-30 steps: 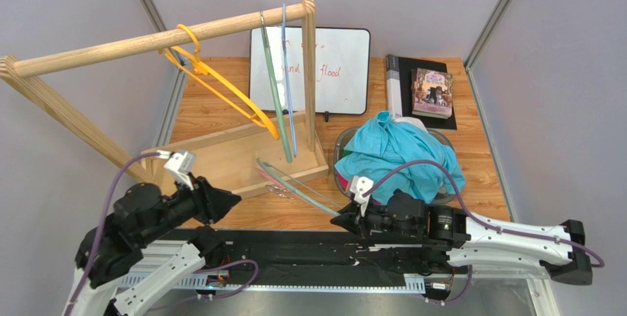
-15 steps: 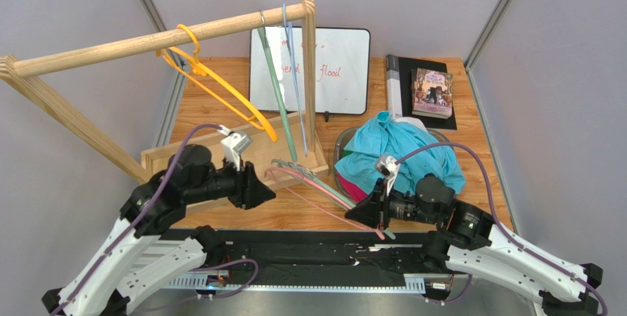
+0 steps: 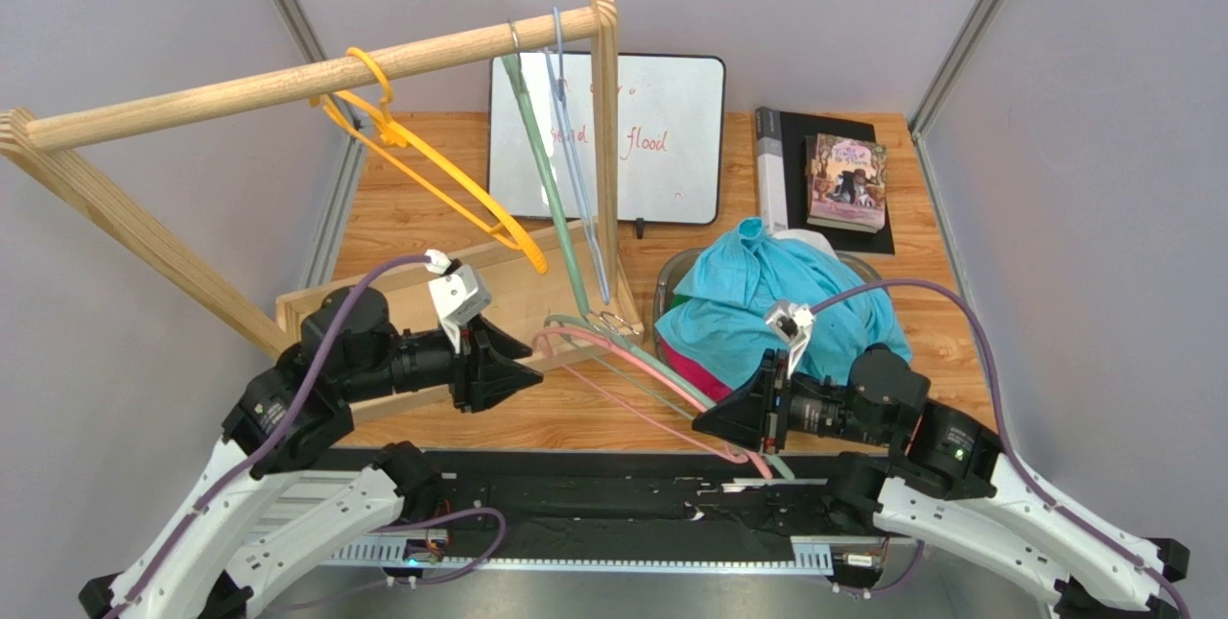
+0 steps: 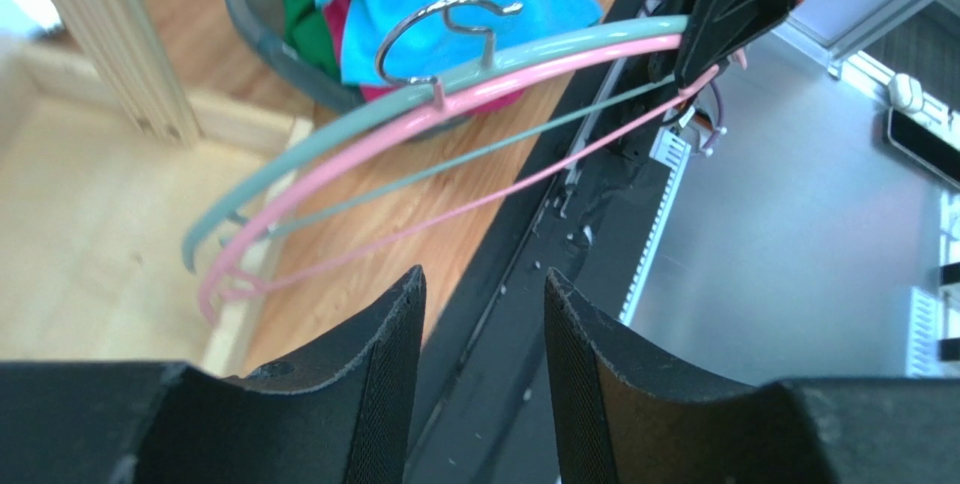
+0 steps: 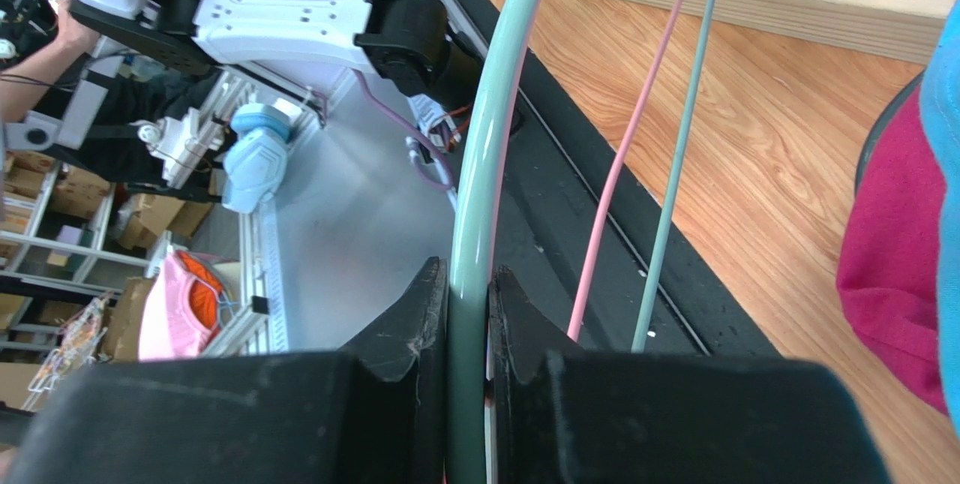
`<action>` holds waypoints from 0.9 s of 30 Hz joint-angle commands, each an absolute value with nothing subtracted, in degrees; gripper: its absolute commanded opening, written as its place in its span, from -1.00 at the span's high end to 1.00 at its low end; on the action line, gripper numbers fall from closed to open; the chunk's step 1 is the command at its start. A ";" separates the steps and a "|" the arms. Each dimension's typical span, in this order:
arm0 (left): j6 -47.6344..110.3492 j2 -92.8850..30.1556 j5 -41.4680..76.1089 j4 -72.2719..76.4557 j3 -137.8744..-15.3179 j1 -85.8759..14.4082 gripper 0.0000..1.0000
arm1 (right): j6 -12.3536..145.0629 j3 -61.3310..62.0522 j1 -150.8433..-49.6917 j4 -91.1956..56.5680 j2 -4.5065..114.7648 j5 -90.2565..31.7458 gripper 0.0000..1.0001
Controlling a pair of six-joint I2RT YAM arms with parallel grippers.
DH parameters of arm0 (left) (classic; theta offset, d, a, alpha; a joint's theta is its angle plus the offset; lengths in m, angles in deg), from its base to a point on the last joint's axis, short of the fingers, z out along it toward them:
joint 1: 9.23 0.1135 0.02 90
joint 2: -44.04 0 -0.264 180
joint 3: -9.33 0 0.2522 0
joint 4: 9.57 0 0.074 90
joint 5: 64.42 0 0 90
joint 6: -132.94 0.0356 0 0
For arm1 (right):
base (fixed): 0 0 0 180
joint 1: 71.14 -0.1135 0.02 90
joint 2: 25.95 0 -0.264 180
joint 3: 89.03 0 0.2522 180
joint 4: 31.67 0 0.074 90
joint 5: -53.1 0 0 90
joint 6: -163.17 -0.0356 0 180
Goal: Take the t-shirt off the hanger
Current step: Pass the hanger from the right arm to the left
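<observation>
Teal t-shirt [image 3: 786, 305] heaped in grey tub [image 3: 662, 305], right of wooden rack [image 3: 606, 115]. Right gripper [image 5: 468, 315] pinched tight on green hanger [image 5: 496, 113], pink hanger [image 5: 631, 158] alongside (clamp clear only from the wrist view). Left gripper [image 4: 485, 338] parted, empty, facing both hooks. Yellow hanger [image 3: 433, 173] on the rail; whiteboard [image 3: 670, 115], book [image 3: 845, 182] behind.

RACK AND BOWL: A wooden rack [image 3: 332, 72] spans the upper left of the frame, with one hanger [image 3: 433, 173] on its rail at left and two more hangers [image 3: 541, 173] beside the right post. Behind it, top centre, a whiteboard [image 3: 663, 115] stands on the surface [image 3: 951, 317], with a book [image 3: 846, 180] to its right. At centre right a t-shirt [image 3: 779, 295] tops a heap in a bowl [image 3: 662, 305]. Just left of the bowl, two loose hangers [image 3: 634, 367] run down into the jaws of the right gripper [image 3: 702, 425]; the left gripper [image 3: 534, 377] sits apart, further left.
</observation>
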State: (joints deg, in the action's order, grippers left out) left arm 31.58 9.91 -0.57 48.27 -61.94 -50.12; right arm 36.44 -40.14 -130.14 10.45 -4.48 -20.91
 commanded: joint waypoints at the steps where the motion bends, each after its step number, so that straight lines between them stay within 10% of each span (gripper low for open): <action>1: 41.43 6.87 -3.69 40.50 -60.24 -50.19 0.01 | 33.27 -36.42 -130.29 7.75 -5.65 -18.96 1.00; 27: 54.62 -4.38 -13.69 35.31 -55.05 -51.07 0.35 | 29.58 -35.72 -130.29 5.21 -6.97 -18.79 1.00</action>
